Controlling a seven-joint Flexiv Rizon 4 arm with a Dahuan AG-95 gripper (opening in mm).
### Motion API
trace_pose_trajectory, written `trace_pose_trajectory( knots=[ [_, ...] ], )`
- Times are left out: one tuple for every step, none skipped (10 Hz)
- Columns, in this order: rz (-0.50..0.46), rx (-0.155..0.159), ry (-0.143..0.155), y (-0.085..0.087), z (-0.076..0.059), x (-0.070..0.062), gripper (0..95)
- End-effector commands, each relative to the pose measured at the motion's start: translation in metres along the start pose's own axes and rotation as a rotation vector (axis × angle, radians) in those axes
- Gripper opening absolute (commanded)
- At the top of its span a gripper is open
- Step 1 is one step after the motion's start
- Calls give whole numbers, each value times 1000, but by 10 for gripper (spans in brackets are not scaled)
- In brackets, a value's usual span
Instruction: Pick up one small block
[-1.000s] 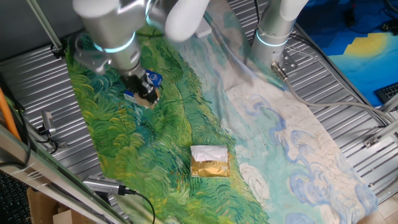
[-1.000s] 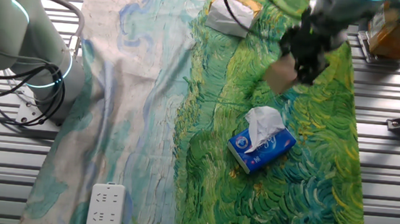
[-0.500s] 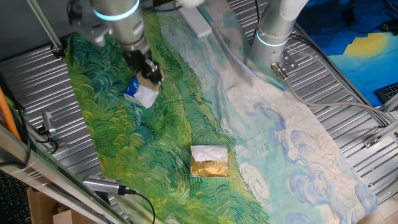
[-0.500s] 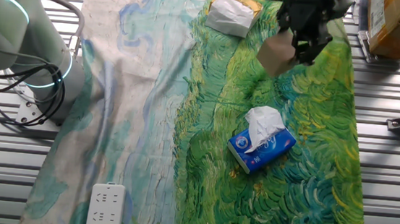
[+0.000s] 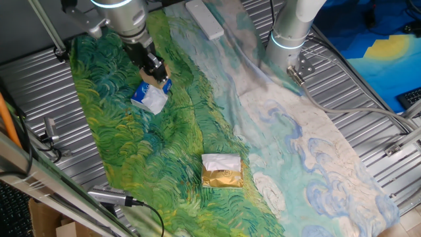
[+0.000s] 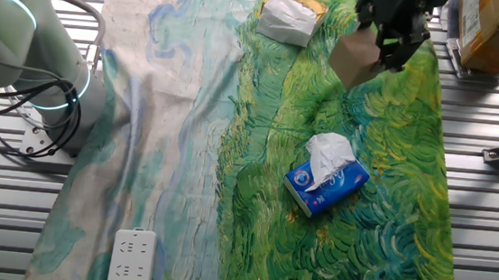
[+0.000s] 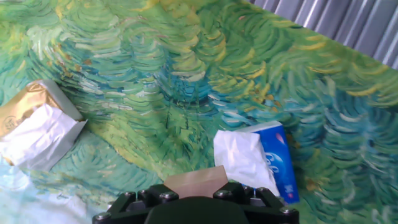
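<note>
The small block (image 6: pixel 356 57) is a plain tan cube. My gripper (image 6: pixel 387 39) is shut on it and holds it in the air above the green painted cloth (image 6: pixel 381 188). In one fixed view the gripper (image 5: pixel 154 68) hangs just above the blue-and-white packet (image 5: pixel 150 99), with the block (image 5: pixel 160 74) between the fingers. In the hand view the block (image 7: pixel 195 181) shows at the bottom edge, just above the gripper body; the fingertips are hidden there.
The blue-and-white packet (image 6: pixel 328 177) lies mid-cloth, also in the hand view (image 7: pixel 258 160). A gold-and-white foil packet (image 5: pixel 222 171) lies nearer one end (image 7: pixel 34 123). A white power strip (image 6: pixel 131 258) lies on the pale cloth. A second arm base (image 5: pixel 291 33) stands beside the cloth.
My gripper has risen with the block held in it, moving up and away from the blue-and-white packet. The packets have not moved.
</note>
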State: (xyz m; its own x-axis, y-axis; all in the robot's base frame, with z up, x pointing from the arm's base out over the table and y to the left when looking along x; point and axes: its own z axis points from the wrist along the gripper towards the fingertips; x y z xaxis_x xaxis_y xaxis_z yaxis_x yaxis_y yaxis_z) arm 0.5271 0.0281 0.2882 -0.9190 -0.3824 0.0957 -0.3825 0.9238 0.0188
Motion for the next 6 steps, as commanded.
trace_pose_trajectory(
  knots=[
    [6, 6, 3, 0, 0, -1, 0],
    [6, 5, 1, 0, 0, -1, 0],
    [1, 0, -3, 0, -1, 0, 0],
    [-2, -1, -3, -1, -1, 0, 0],
    [-6, -1, 0, -1, -1, 0, 0],
    [-9, -2, 0, -1, -2, 1, 0]
  ],
)
